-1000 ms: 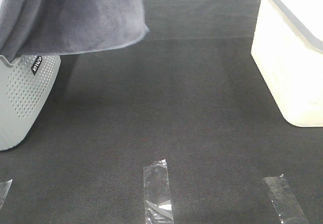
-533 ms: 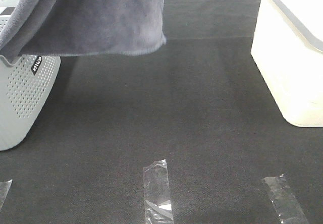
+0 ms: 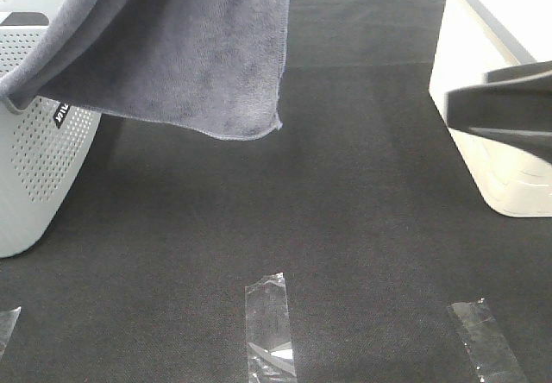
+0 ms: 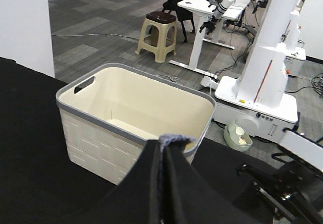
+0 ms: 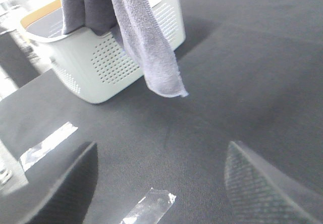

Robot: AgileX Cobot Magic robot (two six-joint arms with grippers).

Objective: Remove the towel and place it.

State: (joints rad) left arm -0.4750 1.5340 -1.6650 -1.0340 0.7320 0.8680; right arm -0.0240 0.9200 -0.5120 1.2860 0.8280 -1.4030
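Left claw (image 4: 162, 151) pinches the fluffy grey towel's (image 3: 190, 55) hem; the cloth drapes over the perforated plastic basket (image 3: 34, 167) at left. Right claw (image 5: 160, 153) gapes wide.

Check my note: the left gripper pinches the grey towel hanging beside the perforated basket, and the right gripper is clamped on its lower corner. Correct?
Not quite. The right gripper is open and apart from the towel; the right wrist view shows the corner hanging free beyond its spread jaws. The rest stands.
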